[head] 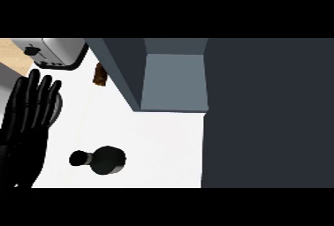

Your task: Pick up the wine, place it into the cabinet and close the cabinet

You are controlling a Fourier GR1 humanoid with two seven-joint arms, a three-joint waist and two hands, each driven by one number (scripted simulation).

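The wine bottle stands upright on the white table, seen from above, so the cap is at the left and the wide dark body at the right. Nothing touches it. It is in the lower left part of the table, well apart from the cabinet, which is higher in the view and to the right.

The cabinet seems open: I see a grey-blue inside space, w/ a dark door panel standing at the right side of it. No bottle is inside, as far as the view shows.

The left hand is at the left edge of the view, fingers straight and spread, pointing up. It holds nothing and is resting, not near the bottle. The right hand does not show in the view, so I cannot say anything about it.

My judgement: the task is at the very beginning. Not done yet: grasp the bottle, lift it, carry it to the cabinet, put it inside, close the door. So approx. all steps are left.

Other things: a toaster at the top left corner, and a small brown object near the cabinet's left wall; I cannot tell what it is.
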